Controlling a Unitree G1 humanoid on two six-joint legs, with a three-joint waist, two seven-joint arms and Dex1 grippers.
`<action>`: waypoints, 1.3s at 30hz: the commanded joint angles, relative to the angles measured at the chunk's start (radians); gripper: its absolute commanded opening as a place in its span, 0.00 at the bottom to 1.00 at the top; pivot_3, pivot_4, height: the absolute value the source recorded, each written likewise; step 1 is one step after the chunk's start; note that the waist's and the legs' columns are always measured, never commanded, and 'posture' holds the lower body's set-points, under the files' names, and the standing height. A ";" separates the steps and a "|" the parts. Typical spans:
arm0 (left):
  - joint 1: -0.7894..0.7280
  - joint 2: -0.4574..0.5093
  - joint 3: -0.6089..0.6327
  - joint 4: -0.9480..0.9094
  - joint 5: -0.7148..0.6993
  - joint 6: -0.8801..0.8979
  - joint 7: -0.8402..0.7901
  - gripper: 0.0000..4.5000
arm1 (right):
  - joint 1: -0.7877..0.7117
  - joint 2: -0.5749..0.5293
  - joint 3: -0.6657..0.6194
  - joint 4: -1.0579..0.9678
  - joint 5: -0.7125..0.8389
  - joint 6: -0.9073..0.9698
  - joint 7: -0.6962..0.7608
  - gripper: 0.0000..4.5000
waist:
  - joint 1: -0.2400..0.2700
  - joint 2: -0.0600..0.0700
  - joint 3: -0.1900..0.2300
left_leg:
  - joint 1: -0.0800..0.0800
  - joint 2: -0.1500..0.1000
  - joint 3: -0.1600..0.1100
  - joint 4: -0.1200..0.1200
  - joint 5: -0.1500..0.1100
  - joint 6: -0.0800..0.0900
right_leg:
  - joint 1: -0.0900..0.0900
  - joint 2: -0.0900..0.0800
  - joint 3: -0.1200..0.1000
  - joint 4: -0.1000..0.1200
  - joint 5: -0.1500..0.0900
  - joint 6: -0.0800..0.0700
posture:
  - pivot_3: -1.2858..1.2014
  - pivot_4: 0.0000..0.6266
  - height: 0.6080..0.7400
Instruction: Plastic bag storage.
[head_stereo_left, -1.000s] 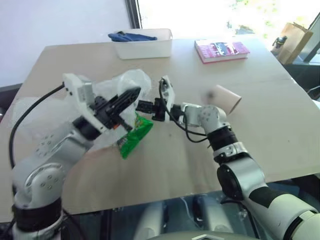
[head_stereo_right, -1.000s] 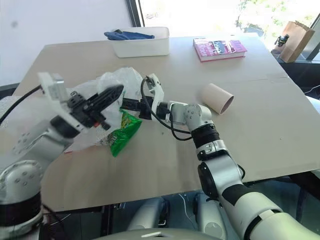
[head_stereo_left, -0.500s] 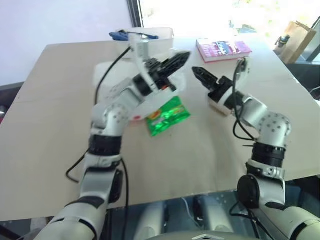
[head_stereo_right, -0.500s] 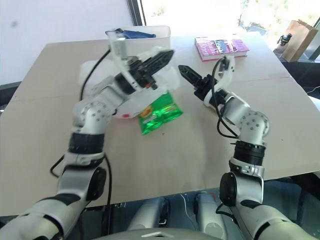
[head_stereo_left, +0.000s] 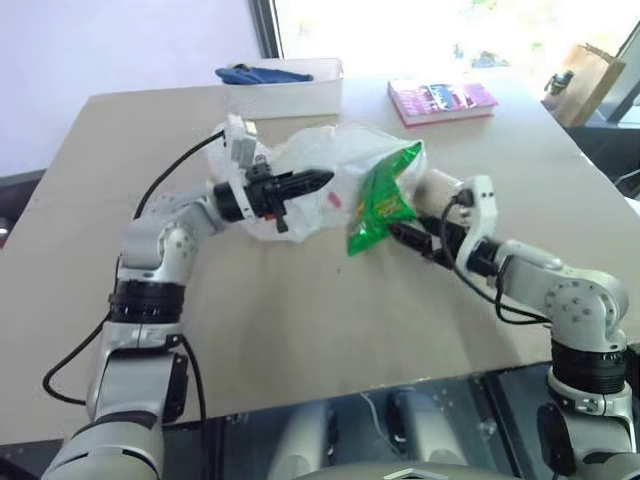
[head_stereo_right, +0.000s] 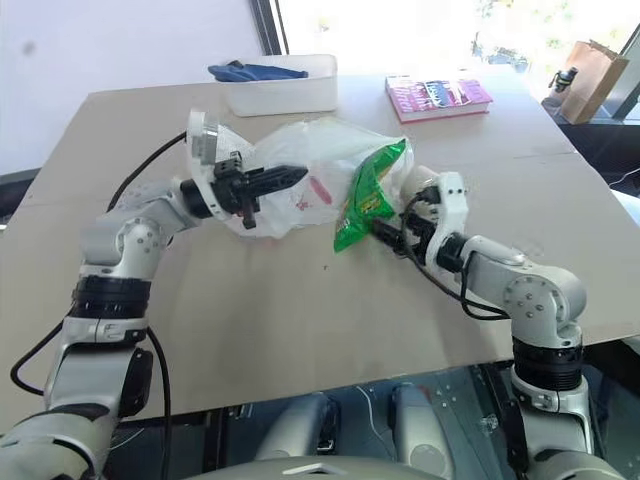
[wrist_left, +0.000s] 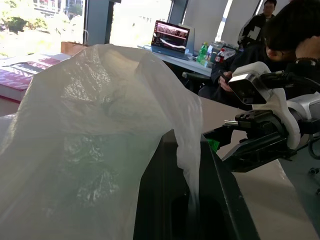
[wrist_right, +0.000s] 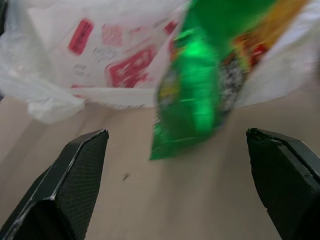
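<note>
The plastic bag (head_stereo_left: 335, 165), thin, translucent white with red print, billows above the middle of the table. My left gripper (head_stereo_left: 322, 180) is shut on a fold of its film, which runs down between the black fingers (wrist_left: 170, 195) in the left wrist view. A shiny green snack packet (head_stereo_left: 383, 197) stands tilted on end against the bag's right side. I cannot tell whether it touches the table. My right gripper (wrist_right: 176, 132) is low at the packet's right, wide open and holding nothing, with the packet (wrist_right: 205, 80) ahead of its spread fingers.
At the table's far edge stand a white tray (head_stereo_left: 300, 98) holding a blue cloth and a pink book (head_stereo_left: 445, 100). A cardboard tube (head_stereo_left: 437, 185) lies just behind my right gripper. A brown paper bag (head_stereo_left: 588, 75) stands beyond the far right corner. People sit at desks behind.
My left gripper carried the bag from the table's left to its middle. The packet went from lying flat to standing on end. My right gripper drew back rightward and spread wider.
</note>
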 joint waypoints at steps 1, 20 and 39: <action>0.040 0.019 0.042 -0.095 0.005 -0.011 0.021 0.00 | -0.017 0.015 0.018 -0.002 -0.036 -0.038 0.012 0.99 | 0.001 0.000 0.000 | 0.000 0.000 0.000 0.000 0.000 0.000 | 0.000 0.000 0.000 0.000 0.000 0.000 | 0.52 0.24 1.00; 0.282 0.018 0.216 -0.383 -0.085 0.111 0.263 0.00 | -0.290 0.309 -0.242 0.337 0.077 -0.054 -0.107 0.02 | 0.009 0.000 0.000 | 0.001 0.001 0.000 0.000 0.002 -0.004 | -0.001 -0.003 0.001 0.002 0.000 -0.001 | 0.52 0.24 1.00; 0.386 0.025 0.271 -0.556 -0.243 0.165 0.361 0.00 | -0.425 0.479 -0.337 0.571 0.214 -0.117 -0.266 0.02 | 0.000 0.000 0.000 | 0.001 0.000 0.000 -0.001 0.002 -0.004 | -0.001 -0.001 -0.001 0.003 0.000 -0.001 | 0.52 0.24 1.00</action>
